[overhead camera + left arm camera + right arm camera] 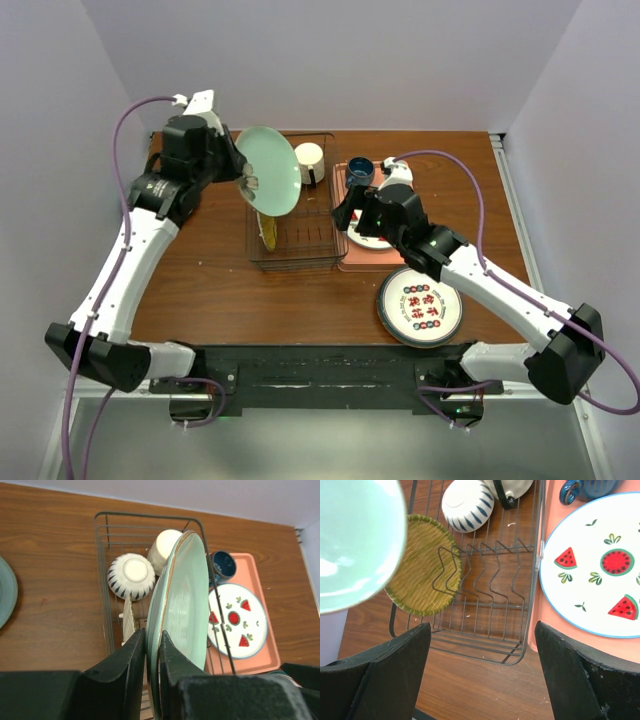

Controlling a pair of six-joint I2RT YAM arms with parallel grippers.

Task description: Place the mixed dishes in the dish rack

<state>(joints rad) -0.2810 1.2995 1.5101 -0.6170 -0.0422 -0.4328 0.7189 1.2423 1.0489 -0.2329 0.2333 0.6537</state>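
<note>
Left gripper [152, 647] pinches mint-green plate [186, 597] above the dish rack [305, 238]
Glossy round plate upright on edge; right gripper [481, 637] gapes wide, empty, near the rack's thin wires

Both arms are the same build: left arm [118, 270] and right arm [497, 290] have white tubular links with chunky black joint housings. A purple cable [125, 140] runs loose alongside each arm and ends at a white fitting near the wrist. Left claw [152, 642] and right claw [480, 630] have matte black, wedge-shaped fingers [395, 665] with textured faces; one left finger has a small round hole.
</note>
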